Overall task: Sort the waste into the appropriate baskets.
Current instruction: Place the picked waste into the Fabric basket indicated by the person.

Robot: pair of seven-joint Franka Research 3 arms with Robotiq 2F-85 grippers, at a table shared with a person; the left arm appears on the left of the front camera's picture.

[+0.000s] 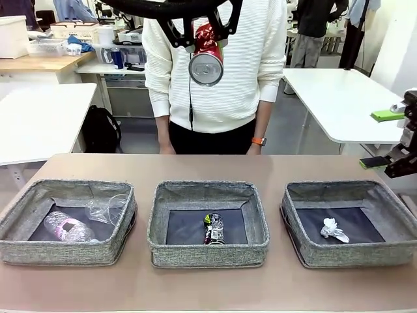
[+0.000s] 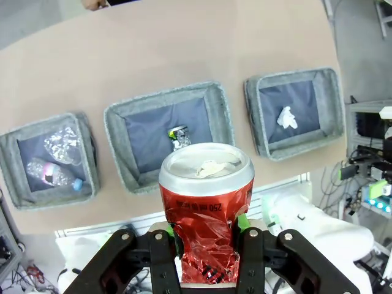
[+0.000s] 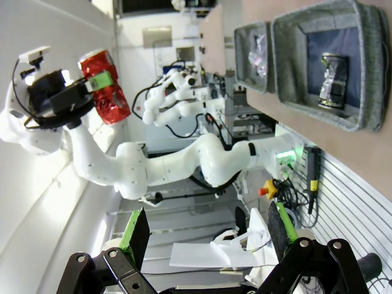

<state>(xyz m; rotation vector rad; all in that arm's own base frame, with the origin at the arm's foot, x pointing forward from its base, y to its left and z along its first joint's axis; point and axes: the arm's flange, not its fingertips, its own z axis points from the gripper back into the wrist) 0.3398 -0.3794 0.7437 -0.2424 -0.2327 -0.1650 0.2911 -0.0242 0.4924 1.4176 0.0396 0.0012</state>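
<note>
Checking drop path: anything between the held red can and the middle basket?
Nothing: the left wrist view shows only air between the red can and the middle basket, where a dark can lies.

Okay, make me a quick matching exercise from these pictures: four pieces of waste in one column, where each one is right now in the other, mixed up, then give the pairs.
Things:
1. red drink can
2. white paper wad
3. dark silver-black can
4. clear plastic bottle

Places:
A. middle basket
B. held in the left end effector, high above the table
C. left basket, beside a clear plastic cup
D. right basket

Pairs: 1-B, 2-D, 3-A, 4-C
</note>
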